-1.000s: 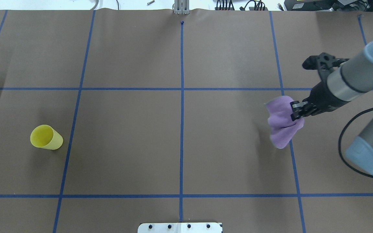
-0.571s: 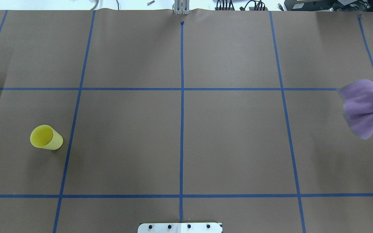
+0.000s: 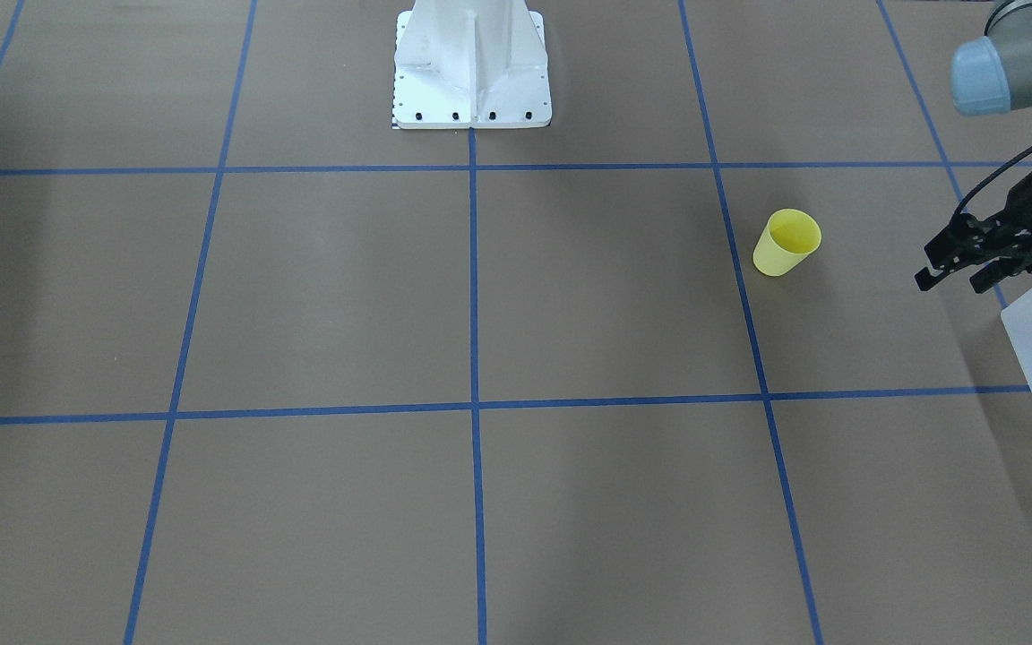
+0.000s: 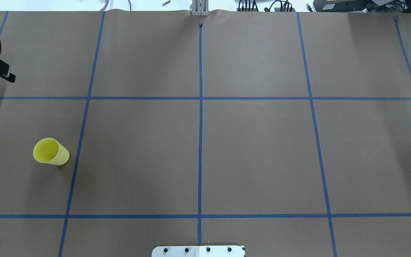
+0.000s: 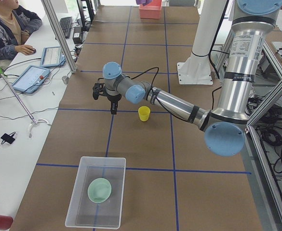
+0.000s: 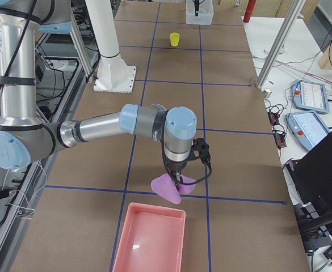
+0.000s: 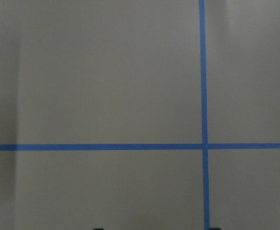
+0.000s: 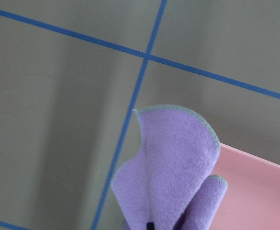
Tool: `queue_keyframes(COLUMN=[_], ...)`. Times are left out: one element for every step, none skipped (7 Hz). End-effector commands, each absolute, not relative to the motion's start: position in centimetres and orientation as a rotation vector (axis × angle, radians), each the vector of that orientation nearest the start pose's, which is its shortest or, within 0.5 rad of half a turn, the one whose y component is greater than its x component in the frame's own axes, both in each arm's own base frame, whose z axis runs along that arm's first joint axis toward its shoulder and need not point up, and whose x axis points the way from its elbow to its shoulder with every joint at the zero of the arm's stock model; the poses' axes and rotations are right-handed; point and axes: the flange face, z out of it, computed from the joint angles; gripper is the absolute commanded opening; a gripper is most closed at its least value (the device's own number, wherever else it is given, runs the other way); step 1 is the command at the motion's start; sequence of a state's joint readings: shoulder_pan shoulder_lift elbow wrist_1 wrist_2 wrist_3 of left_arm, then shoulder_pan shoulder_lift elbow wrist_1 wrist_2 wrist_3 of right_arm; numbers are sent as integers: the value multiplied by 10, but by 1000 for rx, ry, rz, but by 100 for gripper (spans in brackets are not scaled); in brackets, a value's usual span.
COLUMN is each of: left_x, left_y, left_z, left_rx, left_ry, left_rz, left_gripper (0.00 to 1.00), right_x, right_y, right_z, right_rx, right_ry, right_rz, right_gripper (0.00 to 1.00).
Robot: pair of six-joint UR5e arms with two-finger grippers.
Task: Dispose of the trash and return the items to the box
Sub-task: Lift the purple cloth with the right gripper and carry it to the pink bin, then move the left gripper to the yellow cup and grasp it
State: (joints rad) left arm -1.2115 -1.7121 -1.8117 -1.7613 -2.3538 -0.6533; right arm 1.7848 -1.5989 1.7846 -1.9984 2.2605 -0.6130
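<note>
Left pincer (image 3: 950, 285) spread | right pincer (image 6: 179, 180) clamps cloth (image 8: 173, 163) | left-view: bowl (image 5: 100, 190) in box (image 5: 97, 214)

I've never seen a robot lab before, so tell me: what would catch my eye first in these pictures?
A purple cloth hangs from the right gripper, close to the edge of a pink tray. Far off toward the other end, a yellow cup stands alone on the brown table. Beyond it, a mint bowl lies inside a clear bin.
</note>
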Motion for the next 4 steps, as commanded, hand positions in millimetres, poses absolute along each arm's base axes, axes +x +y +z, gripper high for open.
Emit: queue_keyframes(left_x=[144,165,195,228], left_y=[-519,-507,-496,-473], left_z=[455,460,463,465], left_rx=[95,81,73,52], left_ry=[923,928,908,913], left_rz=[-17,19,69,143], left_gripper=[79,80,81,83], right_x=[222,218,217,216], right_y=[-400,-384,-382,-380], right_z=[712,735,744,745], right_rx=[55,55,62,74], right_ry=[-709,-702,-700,-700], right_rz=[-332,-316,-292,-291], right_gripper=[0,57,100,100])
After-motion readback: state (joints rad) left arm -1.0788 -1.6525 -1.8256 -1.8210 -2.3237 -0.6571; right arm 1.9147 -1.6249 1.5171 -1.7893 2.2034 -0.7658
